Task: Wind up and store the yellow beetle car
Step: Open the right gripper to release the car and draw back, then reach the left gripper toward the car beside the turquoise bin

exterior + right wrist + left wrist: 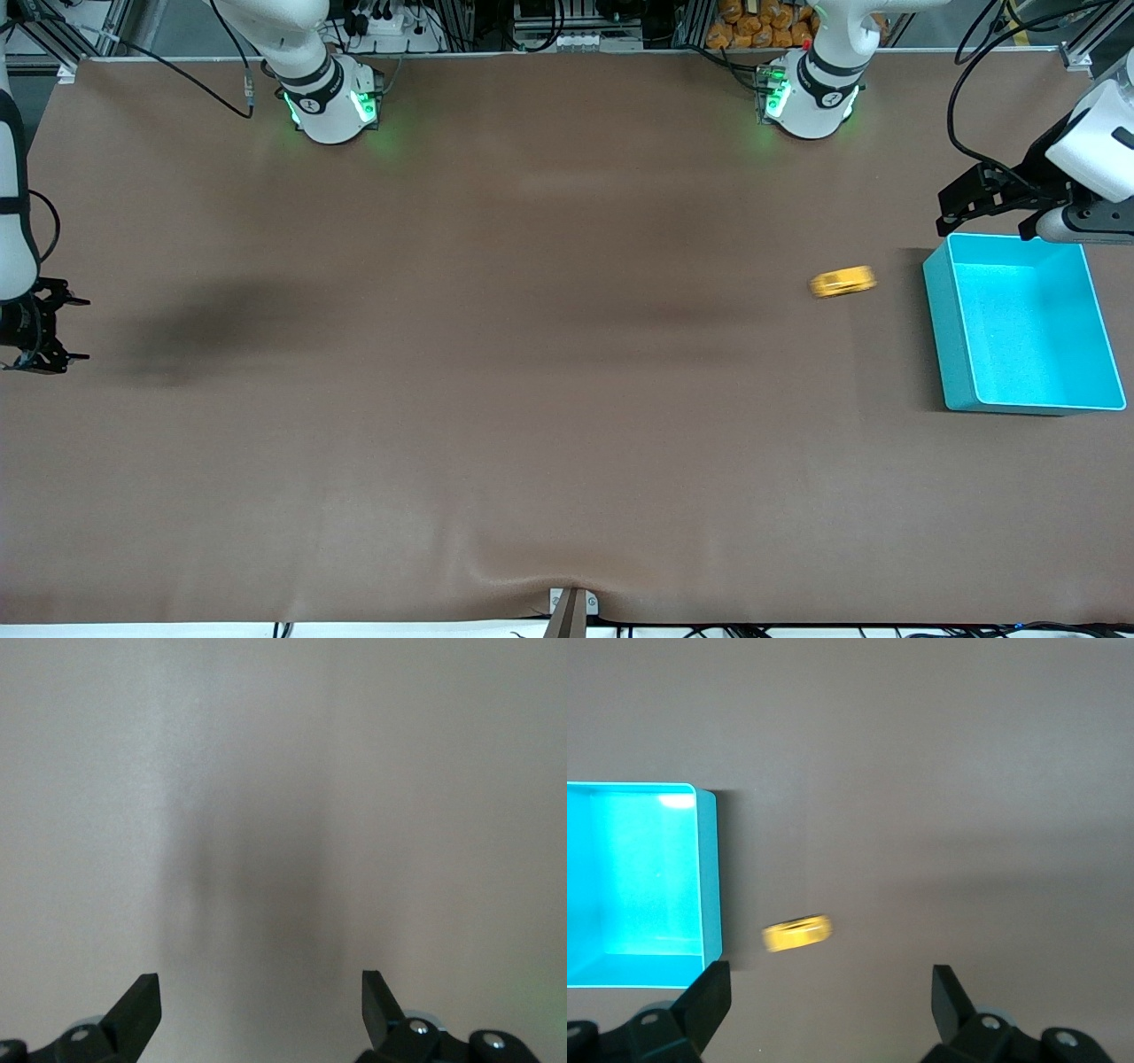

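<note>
I have the tiny yellow-orange beetle-shaped toy car (842,282) sitting on the brown-covered table (496,399), just beside the open turquoise plastic bin (946,337) and on the side of it toward the right arm's end of the table. The car is blurred in both the front view and my left wrist view (797,933), so I judge it to be rolling on its own, which would fit a wound toy running across the cloth; nothing is touching it.

My left claw (974,199) hangs up in the air by the bin's wall nearest the robot bases, at the left arm's end of the table. Its fingers (709,997) are spread wide with nothing between them, and the wrist camera looks down past them at the car and the bin (709,877). I take that as a sensible waiting pose: high enough to watch where the car ends up, close enough to the bin to drop it in after a pick.

My right claw (40,332) waits at the right arm's end of the table, well apart from the car, its fingers (137,1001) likewise wide apart and empty over bare cloth.

The bin holds nothing that I can see, so storing is not yet done. My next job, as I judge it, is to catch the car once it stops.
</note>
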Available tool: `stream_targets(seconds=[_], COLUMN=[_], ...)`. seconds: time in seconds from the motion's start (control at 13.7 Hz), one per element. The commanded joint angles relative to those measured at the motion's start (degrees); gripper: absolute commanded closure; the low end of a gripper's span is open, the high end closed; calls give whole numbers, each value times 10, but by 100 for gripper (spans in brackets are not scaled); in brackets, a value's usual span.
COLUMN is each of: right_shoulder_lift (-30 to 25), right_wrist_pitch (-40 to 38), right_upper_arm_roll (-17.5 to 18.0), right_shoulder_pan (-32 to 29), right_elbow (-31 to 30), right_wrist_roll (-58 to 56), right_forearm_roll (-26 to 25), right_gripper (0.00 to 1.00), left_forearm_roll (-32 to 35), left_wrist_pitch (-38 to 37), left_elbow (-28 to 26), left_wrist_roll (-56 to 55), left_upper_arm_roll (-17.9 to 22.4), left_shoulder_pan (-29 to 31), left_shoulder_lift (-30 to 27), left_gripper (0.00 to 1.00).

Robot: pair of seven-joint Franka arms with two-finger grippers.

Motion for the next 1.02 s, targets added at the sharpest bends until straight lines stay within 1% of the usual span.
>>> stream_targets(seconds=[0.0, 0.15, 0.36, 0.66, 0.73, 0.87, 0.95], right_shoulder_lift=[-20, -20, -21, -24, -31, -46, -52], right_wrist_pitch=[-23, -49, -67, -75, -75, -81, -95], right_upper_arm_roll=[1, 0, 1, 0, 1, 2, 3], right_shoulder_pan=[23, 57, 81, 128, 138, 160, 172], right_elbow=[2, 23, 51, 60, 60, 60, 60], right_wrist_roll=[-6, -6, -17, -79, -97, -159, -199], right_forearm_roll=[-5, -10, -10, -10, -10, -4, -3], right_gripper=[0, 0, 0, 0, 0, 0, 0], left_forearm_roll=[12, 12, 13, 11, 11, 12, 12], left_wrist_pitch=[3, 3, 3, 3, 3, 2, -1], left_elbow=[6, 6, 5, 5, 5, 4, 3], left_wrist_roll=[4, 4, 4, 3, -2, -5, -7], left_upper_arm_roll=[-1, -1, -1, 2, 3, 3, 3], left_shoulder_pan=[1, 1, 2, 26, 33, 47, 50], left_shoulder_lift=[3, 3, 8, 24, 32, 48, 56], left_gripper=[0, 0, 0, 0, 0, 0, 0])
